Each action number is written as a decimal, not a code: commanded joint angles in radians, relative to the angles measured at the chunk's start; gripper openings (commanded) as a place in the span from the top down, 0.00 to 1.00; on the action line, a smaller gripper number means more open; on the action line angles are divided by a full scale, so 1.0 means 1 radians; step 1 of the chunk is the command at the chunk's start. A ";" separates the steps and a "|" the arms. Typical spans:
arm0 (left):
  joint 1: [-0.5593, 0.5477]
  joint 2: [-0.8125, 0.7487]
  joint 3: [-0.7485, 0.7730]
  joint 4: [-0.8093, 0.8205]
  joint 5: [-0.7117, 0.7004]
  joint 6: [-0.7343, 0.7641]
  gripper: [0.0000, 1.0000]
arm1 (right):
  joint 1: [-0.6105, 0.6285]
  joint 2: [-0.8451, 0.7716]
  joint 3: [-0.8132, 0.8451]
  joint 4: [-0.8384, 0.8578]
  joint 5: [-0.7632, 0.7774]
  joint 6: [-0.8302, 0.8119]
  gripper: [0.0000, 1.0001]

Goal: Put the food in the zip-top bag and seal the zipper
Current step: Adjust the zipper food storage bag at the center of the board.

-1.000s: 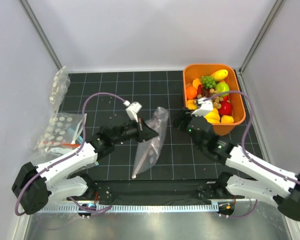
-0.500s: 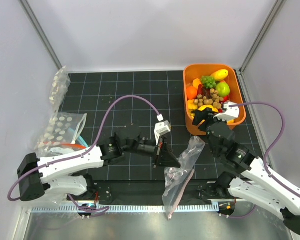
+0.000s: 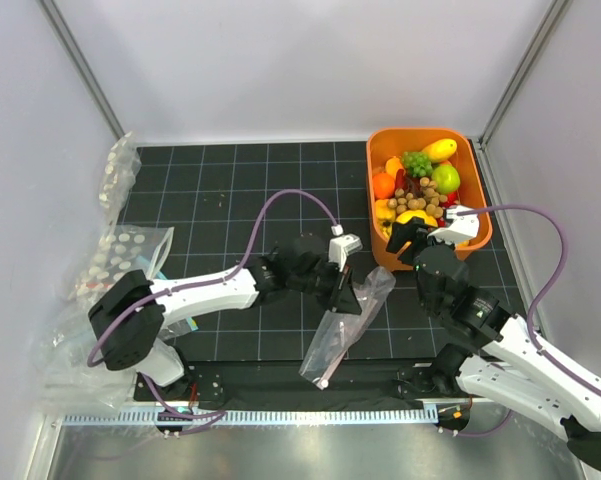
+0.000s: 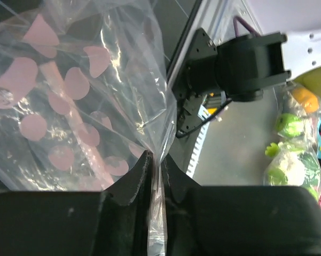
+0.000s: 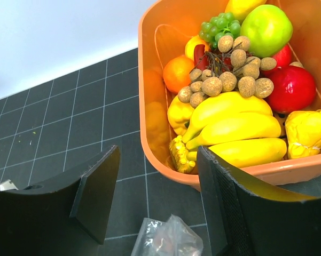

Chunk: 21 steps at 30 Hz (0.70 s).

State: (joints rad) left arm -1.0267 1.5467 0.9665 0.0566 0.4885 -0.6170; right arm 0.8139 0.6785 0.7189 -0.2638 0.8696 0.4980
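The left gripper (image 3: 348, 292) reaches over the middle of the black grid mat (image 3: 220, 190). Its two fingers are almost together and pinch a thin fold of the zip-top bag (image 3: 342, 325) — in the left wrist view the clear film is caught in the narrow slit between them. From this grip the bag stretches toward the near edge of the mat, and its upper corner is just beside the orange tub (image 3: 480, 215). Pale pink dots cover the film, and a pink strip, the zipper (image 4: 91, 152), runs slantwise across it; whether it is sealed I cannot tell.

The right gripper (image 5: 159, 160) has its fingers well apart and empty, and it hovers just in front of the near wall of the tub. The food (image 3: 420, 185) lies in the tub: bananas (image 5: 235, 128) at the front, a brown nut cluster (image 5: 229, 72) behind them, then a green apple (image 5: 267, 29) and a red piece (image 5: 294, 88). A crumpled corner of the bag shows below the right fingers.
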 commanded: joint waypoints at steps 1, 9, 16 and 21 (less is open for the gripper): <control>0.048 -0.080 0.008 -0.008 -0.031 0.033 0.85 | -0.002 -0.007 -0.003 0.018 0.028 0.001 0.33; 0.192 -0.128 -0.048 -0.011 0.027 0.013 0.78 | -0.002 0.009 -0.006 0.026 0.006 0.005 0.33; 0.258 -0.135 -0.046 -0.113 -0.068 0.005 0.79 | -0.001 0.013 -0.010 0.028 -0.003 0.008 0.33; 0.289 -0.197 -0.045 -0.219 -0.238 0.025 0.78 | -0.002 0.032 -0.012 0.035 -0.029 0.008 0.32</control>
State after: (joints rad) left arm -0.7555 1.4223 0.9176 -0.0772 0.3721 -0.6147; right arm 0.8143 0.6968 0.7082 -0.2626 0.8494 0.4995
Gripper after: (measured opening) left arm 0.214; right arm 0.670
